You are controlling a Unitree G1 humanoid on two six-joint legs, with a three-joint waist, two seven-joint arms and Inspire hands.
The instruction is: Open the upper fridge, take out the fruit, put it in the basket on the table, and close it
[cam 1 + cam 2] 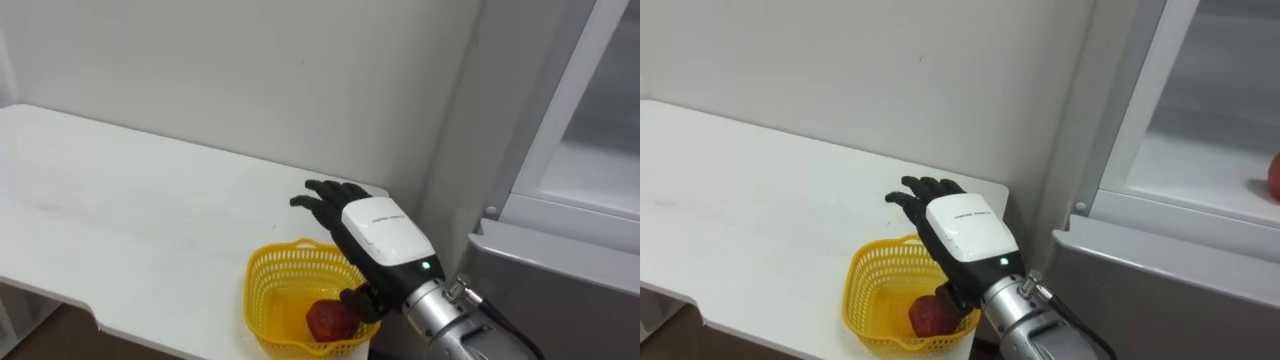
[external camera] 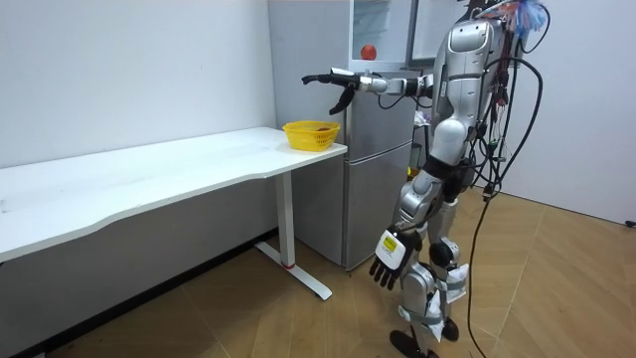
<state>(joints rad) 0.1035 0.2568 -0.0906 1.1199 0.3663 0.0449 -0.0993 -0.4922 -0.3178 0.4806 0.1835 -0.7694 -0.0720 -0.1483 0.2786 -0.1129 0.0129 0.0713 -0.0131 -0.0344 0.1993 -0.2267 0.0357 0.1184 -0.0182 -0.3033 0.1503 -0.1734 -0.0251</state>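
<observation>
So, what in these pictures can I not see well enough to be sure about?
- Red item in the yellow basket: partly behind the open right hand in both eye views; its kind is unclear.
- Red thing on an upper shelf of the fridge: too small in the room view, cut by the right eye view's right edge.
- Left hand, hanging low: too small in the room view to read.

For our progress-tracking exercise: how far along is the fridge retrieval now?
Done: one red fruit lies in the yellow basket. In hand: nothing; the right robot hand hovers open above it; the left robot hand hangs empty. Left: a second red fruit sits in the open upper fridge.
</observation>
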